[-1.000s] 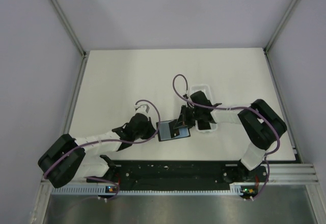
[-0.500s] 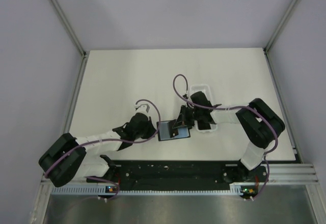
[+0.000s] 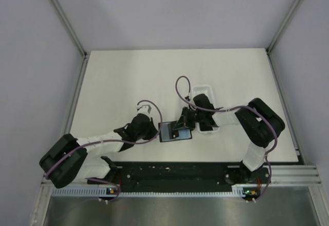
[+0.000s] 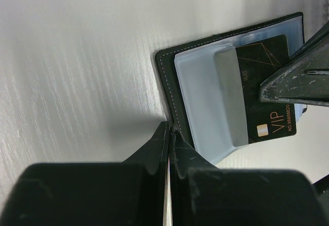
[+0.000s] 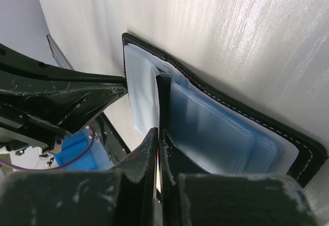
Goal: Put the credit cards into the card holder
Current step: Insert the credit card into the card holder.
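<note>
R tool (image 5: 157,131) clamps credit card (image 4: 262,61) at card holder (image 4: 198,97); L tool (image 4: 168,128) clenched, empty.

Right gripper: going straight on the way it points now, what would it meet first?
The open card holder. The right gripper, shut on a credit card, aims into its blue-grey lining, likely a pocket; depth is unclear.

wallet (image 3: 169,132) is hemmed by left gripper (image 3: 158,131), right gripper (image 3: 181,126) with card (image 4: 254,64), and tray (image 3: 203,88); far table (image 3: 154,72) is left open.
</note>
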Available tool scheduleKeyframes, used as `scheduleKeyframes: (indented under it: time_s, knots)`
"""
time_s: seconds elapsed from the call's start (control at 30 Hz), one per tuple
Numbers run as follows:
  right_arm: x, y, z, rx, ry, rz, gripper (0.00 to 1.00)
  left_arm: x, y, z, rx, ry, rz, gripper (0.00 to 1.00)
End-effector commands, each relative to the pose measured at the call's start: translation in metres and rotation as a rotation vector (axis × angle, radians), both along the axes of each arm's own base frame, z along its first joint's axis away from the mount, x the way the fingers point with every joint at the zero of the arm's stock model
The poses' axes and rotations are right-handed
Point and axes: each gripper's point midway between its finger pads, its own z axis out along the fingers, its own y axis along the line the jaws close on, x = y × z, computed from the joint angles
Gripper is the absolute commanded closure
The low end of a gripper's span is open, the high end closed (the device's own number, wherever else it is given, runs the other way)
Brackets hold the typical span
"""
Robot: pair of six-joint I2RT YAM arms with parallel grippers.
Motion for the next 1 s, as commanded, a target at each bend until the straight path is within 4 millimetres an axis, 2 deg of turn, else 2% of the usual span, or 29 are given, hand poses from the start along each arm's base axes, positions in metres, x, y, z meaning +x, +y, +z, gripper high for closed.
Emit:
scheduleKeyframes:
  time_s: [0.0, 0.27, 0.43, 0.47, 0.57, 0.73, 0.97]
  knots:
    - [-0.002, 0.003, -0.009, -0.01, 0.003, -0.006, 1.0, 0.002, -0.006, 0.002, -0.008, 0.001, -0.014, 1.0]
    - [-0.004, 0.011, -0.011, -0.102, -0.029, 0.002, 1.0, 0.0, -0.006, 0.002, -0.012, 0.003, -0.016, 1.0]
    - [0.0, 0.004, -0.007, -0.163, -0.055, -0.009, 0.78, 0.0, -0.005, 0.002, -0.013, 0.0, -0.014, 1.0]
    - [0.001, 0.002, -0.004, -0.176, -0.064, -0.012, 0.7, 0.0, -0.005, 0.002, -0.013, 0.0, -0.014, 1.0]
    - [0.002, -0.004, 0.005, -0.22, -0.09, -0.01, 0.62, 0.0, -0.004, 0.002, -0.014, 0.001, -0.013, 1.0]
    - [0.007, -0.012, 0.02, -0.29, -0.14, -0.013, 0.58, -0.001, -0.005, 0.002, -0.017, 0.001, -0.014, 1.0]
    - [0.012, -0.034, 0.026, -0.446, -0.193, -0.034, 0.58, -0.001, -0.006, 0.001, -0.021, 0.003, -0.015, 1.0]
